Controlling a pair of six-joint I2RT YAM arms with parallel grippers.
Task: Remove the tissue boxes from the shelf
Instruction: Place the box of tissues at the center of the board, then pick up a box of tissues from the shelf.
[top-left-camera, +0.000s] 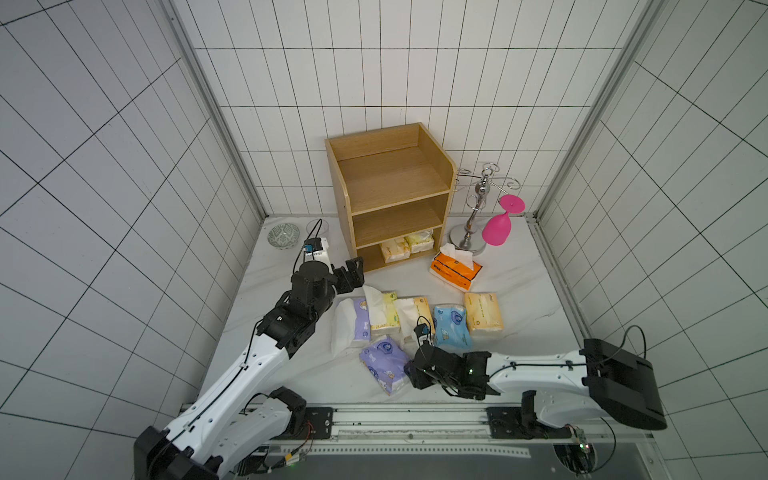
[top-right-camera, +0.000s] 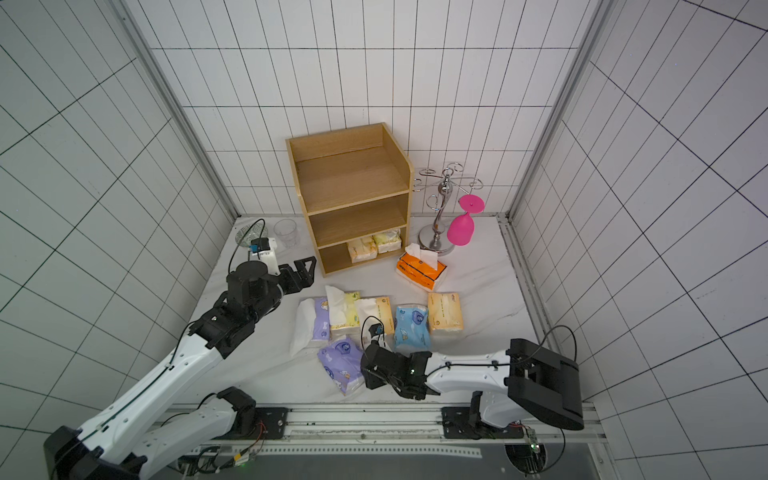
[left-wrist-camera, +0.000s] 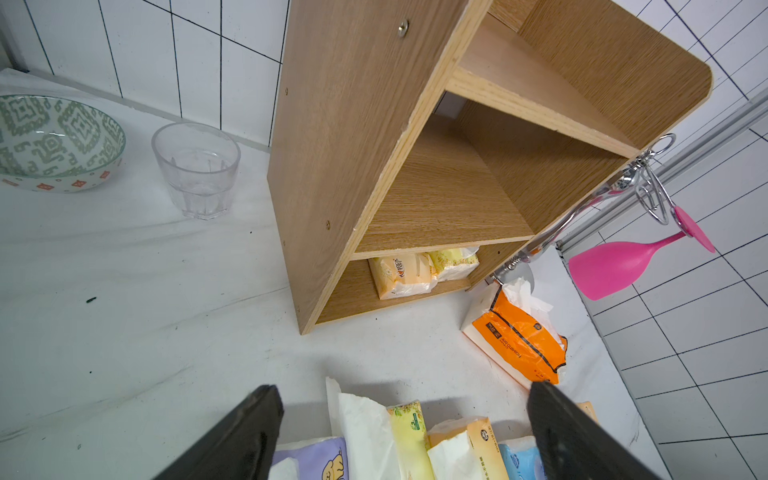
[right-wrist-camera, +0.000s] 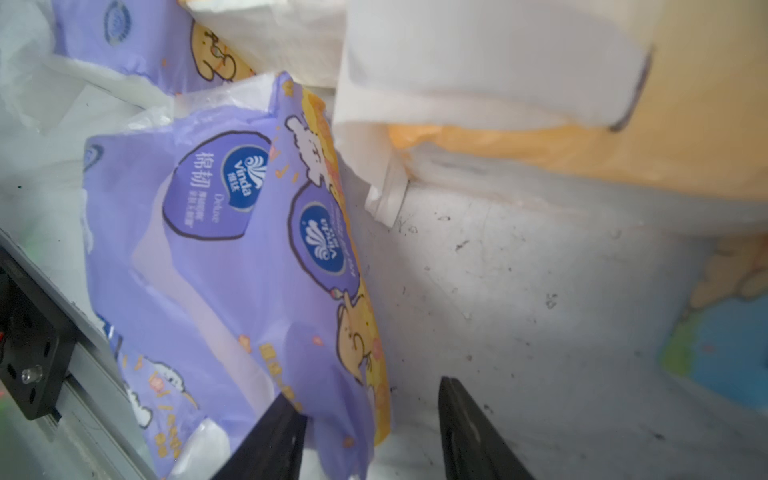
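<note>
Left wrist view showed a pale orange pack (left-wrist-camera: 401, 276) and a yellow pack (left-wrist-camera: 453, 262) side by side in the bottom tier of the shelf (left-wrist-camera: 345, 166); seven others lay out on the desk (left-wrist-camera: 124, 291). The left claw (left-wrist-camera: 403, 388) hung wide open and empty, facing the shelf. The right claw (right-wrist-camera: 370, 390) stood parted, gripping nothing, against a purple pack (right-wrist-camera: 232, 270) on the desk. Fetching that last pair seemed in hand; it called for a low reach under the middle board.

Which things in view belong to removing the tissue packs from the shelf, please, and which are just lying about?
Job: shelf; bottom-tier pale orange pack; bottom-tier yellow pack; on the table: bright orange pack, plain pale orange pack, blue pack, nearer purple pack, farther purple pack, tissue-topped yellow pack, tissue-topped pale orange pack.
Lying about: patterned bowl; clear glass; silver stand; pink goblet.
</note>
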